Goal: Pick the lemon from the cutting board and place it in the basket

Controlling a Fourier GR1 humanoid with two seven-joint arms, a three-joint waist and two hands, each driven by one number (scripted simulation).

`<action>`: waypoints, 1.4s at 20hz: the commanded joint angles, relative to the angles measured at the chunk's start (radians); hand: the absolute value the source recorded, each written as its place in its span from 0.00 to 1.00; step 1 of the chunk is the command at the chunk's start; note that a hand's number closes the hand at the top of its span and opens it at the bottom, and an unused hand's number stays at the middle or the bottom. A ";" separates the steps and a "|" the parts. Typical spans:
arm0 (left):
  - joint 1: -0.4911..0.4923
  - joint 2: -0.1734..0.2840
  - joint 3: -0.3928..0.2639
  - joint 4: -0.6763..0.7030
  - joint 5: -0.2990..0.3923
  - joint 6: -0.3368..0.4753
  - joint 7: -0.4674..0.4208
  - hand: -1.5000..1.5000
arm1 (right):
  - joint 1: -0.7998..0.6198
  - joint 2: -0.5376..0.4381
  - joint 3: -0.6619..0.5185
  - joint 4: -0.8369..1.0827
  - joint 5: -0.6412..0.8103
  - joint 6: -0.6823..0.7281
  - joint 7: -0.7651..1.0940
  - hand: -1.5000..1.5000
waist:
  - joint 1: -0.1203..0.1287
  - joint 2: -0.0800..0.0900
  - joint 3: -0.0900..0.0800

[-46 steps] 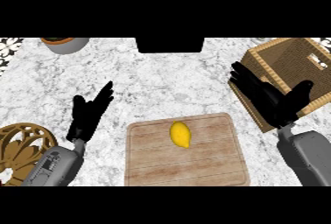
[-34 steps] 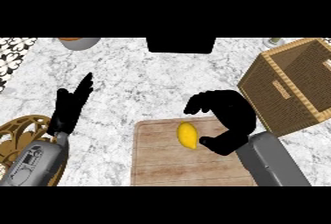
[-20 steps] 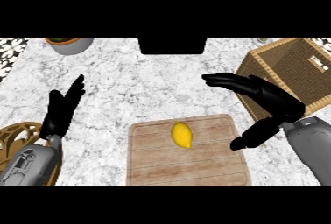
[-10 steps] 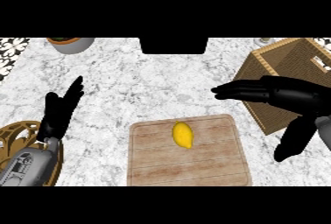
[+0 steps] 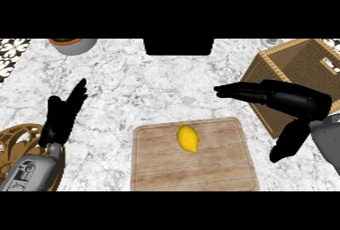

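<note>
Head view. Lemon (image 5: 189, 138) lies on the board (image 5: 194, 171), in its far half near the middle, long axis running near to far. Nothing touches it. Board sits on the marble counter (image 5: 146, 85), near centre.

Right hand (image 5: 292, 99) is at the right, over the counter and the near-left edge of the basket (image 5: 299, 58). Fingers are stretched out straight, pointing left; thumb hangs down toward the near side. Hand is released, grasping nothing, and stands apart from the lemon, to its far right.

Basket is a woven box at far right, set at an angle, open side up.

Left hand (image 5: 63, 119) rests at the left, fingers straight and pointing far, released, grasping nothing.

A round wicker piece (image 5: 20, 139) shows at the near-left edge, partly under the left forearm. A grey pot (image 5: 72, 45) stands at far left.
</note>
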 commanded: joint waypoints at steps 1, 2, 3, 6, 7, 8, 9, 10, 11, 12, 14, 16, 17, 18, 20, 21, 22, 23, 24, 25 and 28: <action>0.025 -0.014 0.017 -0.051 -0.015 -0.018 0.034 0.50 | 0.040 0.063 -0.030 -0.011 0.079 -0.047 0.003 0.00 | 0.000 0.000 0.000; 0.061 -0.019 0.033 0.037 -0.010 -0.041 -0.084 0.50 | 0.059 0.089 -0.013 -0.094 0.064 -0.045 0.082 0.00 | -0.004 -0.001 0.000; 0.057 -0.007 0.038 0.019 -0.022 -0.039 -0.075 0.50 | -0.008 0.120 -0.013 0.077 0.129 -0.091 -0.010 0.00 | 0.006 0.002 0.000; 0.062 -0.034 0.042 -0.057 -0.062 -0.036 -0.009 0.50 | 0.027 0.123 -0.063 0.032 0.150 -0.029 -0.016 0.00 | 0.001 0.000 0.000; -0.049 -0.049 0.071 0.118 -0.054 -0.059 -0.065 0.50 | 0.017 0.165 -0.033 0.011 0.146 -0.034 0.036 0.00 | -0.004 0.001 0.000; 0.025 -0.007 0.082 -0.010 -0.042 -0.072 -0.010 0.50 | 0.029 0.184 -0.015 0.070 0.196 -0.074 -0.018 0.00 | 0.003 0.001 0.000; -0.023 -0.063 0.043 0.012 -0.079 -0.037 0.009 0.50 | -0.023 0.196 -0.021 0.143 0.213 -0.069 -0.048 0.00 | 0.003 0.002 0.000; -0.028 -0.064 0.063 0.104 -0.080 -0.039 -0.070 0.50 | -0.042 0.235 0.018 0.190 0.236 -0.091 -0.040 0.00 | 0.004 0.004 0.000; -0.026 -0.033 0.100 0.030 -0.062 -0.080 -0.004 0.50 | 0.033 0.186 -0.036 0.088 0.217 -0.029 -0.045 0.00 | -0.002 0.000 0.000; 0.009 -0.061 0.066 -0.026 -0.090 -0.050 0.027 0.50 | 0.048 0.226 -0.014 0.088 0.239 -0.056 -0.023 0.00 | 0.000 0.000 0.000; -0.042 -0.075 0.092 0.081 -0.090 -0.073 -0.032 0.50 | -0.003 0.238 -0.009 0.198 0.292 -0.080 -0.120 0.00 | 0.000 0.002 0.000; -0.010 -0.079 0.104 0.021 -0.089 -0.089 -0.001 0.50 | 0.041 0.242 -0.024 0.114 0.300 -0.037 -0.070 0.00 | -0.001 0.000 0.000; -0.005 -0.060 0.100 -0.003 -0.089 -0.085 0.006 0.50 | 0.030 0.303 0.044 0.231 0.373 -0.163 -0.130 0.00 | 0.005 0.001 0.000; -0.016 -0.060 0.100 -0.001 -0.097 -0.091 0.031 0.50 | 0.032 0.327 0.044 0.235 0.390 -0.182 -0.111 0.00 | 0.003 0.001 0.000; 0.019 -0.103 0.090 -0.004 -0.129 -0.059 -0.012 0.50 | 0.011 0.297 0.001 0.321 0.411 -0.191 -0.200 0.00 | 0.003 0.002 0.000; -0.007 -0.079 0.137 0.048 -0.108 -0.108 -0.037 0.50 | 0.019 0.335 0.010 0.235 0.413 -0.146 -0.123 0.00 | -0.001 0.001 0.000; -0.066 -0.066 0.135 0.063 -0.101 -0.126 0.013 0.50 | 0.057 0.361 0.044 0.258 0.443 -0.213 -0.136 0.00 | -0.002 0.001 0.000; 0.023 -0.083 0.126 -0.019 -0.117 -0.108 -0.006 0.50 | 0.055 0.379 0.033 0.196 0.436 -0.176 -0.090 0.00 | 0.000 0.000 0.000; -0.010 -0.073 0.152 0.062 -0.105 -0.127 -0.048 0.50 | -0.017 0.397 0.016 0.355 0.463 -0.237 -0.165 0.00 | 0.003 0.002 0.000; 0.023 -0.092 0.145 -0.011 -0.117 -0.123 0.006 0.50 | 0.046 0.353 -0.012 0.225 0.435 -0.140 -0.150 0.00 | -0.001 0.000 0.000; 0.068 -0.105 0.126 -0.096 -0.134 -0.124 0.044 0.50 | 0.047 0.414 0.017 0.249 0.483 -0.178 -0.127 0.00 | 0.002 0.000 0.000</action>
